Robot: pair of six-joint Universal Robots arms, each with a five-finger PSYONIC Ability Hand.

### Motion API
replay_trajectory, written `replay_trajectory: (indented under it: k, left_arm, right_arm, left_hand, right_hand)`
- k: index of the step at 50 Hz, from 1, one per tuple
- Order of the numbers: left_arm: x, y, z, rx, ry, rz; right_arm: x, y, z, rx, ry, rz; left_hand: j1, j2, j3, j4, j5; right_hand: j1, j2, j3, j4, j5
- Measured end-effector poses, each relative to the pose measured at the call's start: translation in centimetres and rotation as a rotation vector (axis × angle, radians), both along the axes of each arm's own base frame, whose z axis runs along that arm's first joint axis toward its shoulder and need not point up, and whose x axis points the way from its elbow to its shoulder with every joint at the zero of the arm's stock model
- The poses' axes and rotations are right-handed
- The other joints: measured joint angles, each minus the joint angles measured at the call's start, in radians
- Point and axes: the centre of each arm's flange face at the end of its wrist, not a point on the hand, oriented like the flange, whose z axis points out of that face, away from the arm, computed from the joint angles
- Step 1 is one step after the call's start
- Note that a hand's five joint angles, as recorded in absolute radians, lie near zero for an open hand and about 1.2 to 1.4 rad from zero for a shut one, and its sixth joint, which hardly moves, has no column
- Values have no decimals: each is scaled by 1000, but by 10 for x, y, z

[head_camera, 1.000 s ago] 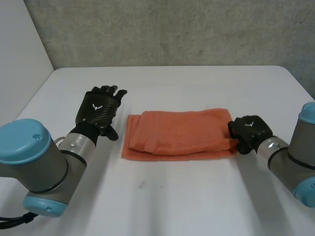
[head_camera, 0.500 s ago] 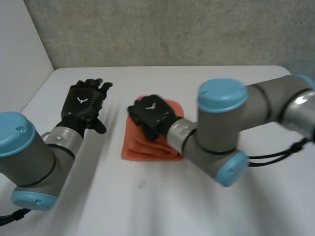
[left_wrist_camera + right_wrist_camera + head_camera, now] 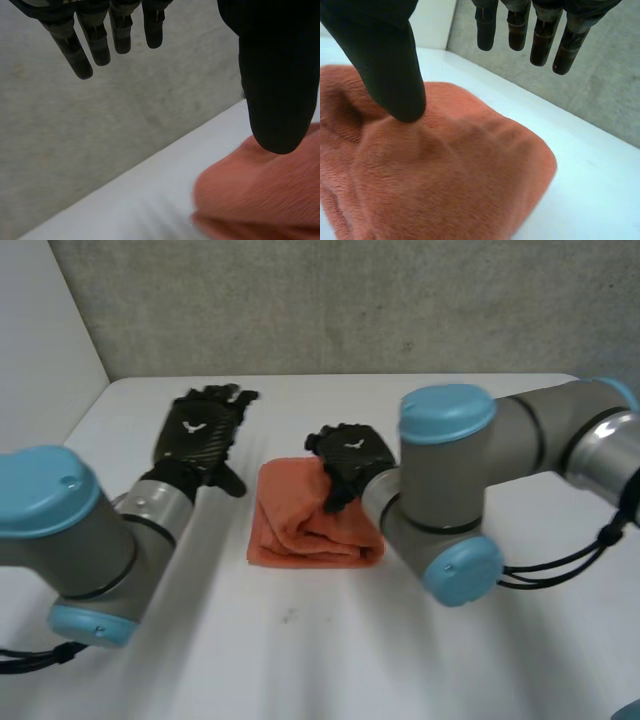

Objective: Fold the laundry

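An orange towel (image 3: 300,520) lies folded into a small thick bundle at the middle of the white table (image 3: 480,430). My right hand (image 3: 350,455) hovers over the bundle's right half, fingers (image 3: 542,35) straight and spread, thumb (image 3: 385,65) just above the towel (image 3: 445,170); it holds nothing. My left hand (image 3: 200,435) is off to the left of the towel, apart from it, fingers (image 3: 95,40) straight and open. In the left wrist view the towel (image 3: 260,190) lies beyond the thumb (image 3: 280,75).
A grey concrete wall (image 3: 350,300) runs behind the table's far edge. A white panel (image 3: 40,350) stands at the left. My right arm (image 3: 470,500) reaches across the table's right half, just right of the bundle.
My right hand carried the towel's right end over to the left, folding the long towel in half, then let go and opened. My left hand shifted slightly.
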Motion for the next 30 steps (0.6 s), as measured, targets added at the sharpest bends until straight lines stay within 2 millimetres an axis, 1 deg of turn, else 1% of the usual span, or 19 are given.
replay_trajectory:
  k: [1,2,3,5,6,8,10,11,13,17,20,23,26,29,30]
  left_arm:
    - [-6,1,-3,28,7,-17]
    - [-6,1,-3,28,7,-17]
    - [-18,2,-12,100,8,-46]
    - [-21,3,-15,121,5,-51]
    - [-30,2,-30,207,-16,-65]
    - [-34,2,-40,261,-35,-68]
    - [-36,1,-51,308,-56,-65]
    - [-36,-1,-59,344,-74,-57]
    - [-35,-3,-68,375,-93,-42]
    - [-30,-6,-79,408,-123,1]
    - [-25,-8,-80,410,-136,30]
    - [-21,-8,-77,403,-141,47]
    - [-16,-8,-65,375,-138,61]
    - [-15,-6,-46,333,-119,61]
    - [-15,-6,-46,333,-119,61]
  right_arm:
    - [-4,-3,1,16,-14,-7]
    - [-4,-3,1,16,-14,-7]
    - [-10,-10,0,48,-38,-14]
    - [-12,-12,-1,56,-42,-15]
    - [-15,-16,-6,87,-52,-12]
    - [-16,-19,-10,103,-54,-10]
    - [-17,-21,-15,118,-51,-9]
    - [-18,-24,-22,134,-43,-11]
    - [-19,-26,-28,148,-34,-14]
    - [-23,-30,-40,175,-4,-26]
    - [-26,-32,-46,190,17,-33]
    - [-28,-33,-48,195,36,-34]
    - [-29,-33,-47,191,59,-30]
    - [-29,-32,-41,175,68,-24]
    - [-29,-32,-41,175,68,-24]
  left_hand:
    - [0,0,0,0,0]
    - [0,0,0,0,0]
    - [0,0,0,0,0]
    - [0,0,0,0,0]
    - [0,0,0,0,0]
    - [0,0,0,0,0]
    - [0,0,0,0,0]
    - [0,0,0,0,0]
    - [0,0,0,0,0]
    - [0,0,0,0,0]
    - [0,0,0,0,-3]
    - [0,0,0,0,-3]
    - [0,0,0,0,-3]
    - [0,0,0,0,-3]
    - [0,0,0,0,-3]
  right_hand:
    - [0,0,0,0,0]
    - [0,0,0,0,0]
    - [0,0,0,0,0]
    - [0,0,0,0,0]
    - [0,0,0,0,0]
    - [0,0,0,0,0]
    - [0,0,0,0,0]
    - [0,0,0,0,0]
    - [0,0,0,0,0]
    - [0,0,0,0,0]
    - [0,0,0,0,0]
    - [0,0,0,0,0]
    - [0,0,0,0,0]
    - [0,0,0,0,0]
    - [0,0,0,0,0]
